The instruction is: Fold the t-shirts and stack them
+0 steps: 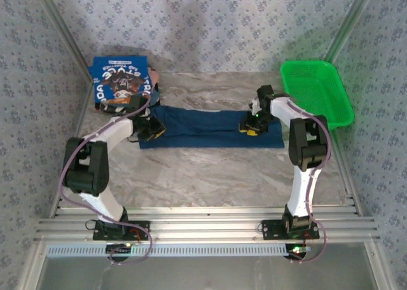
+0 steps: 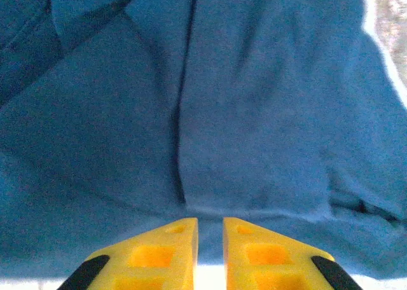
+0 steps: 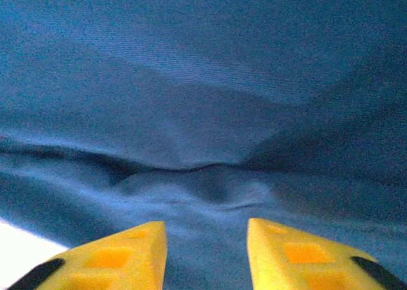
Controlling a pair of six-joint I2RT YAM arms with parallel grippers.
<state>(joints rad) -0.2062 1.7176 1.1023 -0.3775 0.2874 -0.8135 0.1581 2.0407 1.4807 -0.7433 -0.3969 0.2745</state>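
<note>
I count two t-shirts from here: one navy shirt (image 1: 210, 130) and one brighter blue shirt (image 1: 121, 83). There is one green basket (image 1: 316, 93). I have two arms to work with, the left arm (image 1: 95, 156) and the right arm (image 1: 308, 144). Each ends in one pair of yellow fingers, so four in all: the left fingers (image 2: 159, 252) number two on my left wrist feed, and the right fingers (image 3: 121, 255) number two on the right. One surface (image 1: 210, 169) carries it all.
</note>
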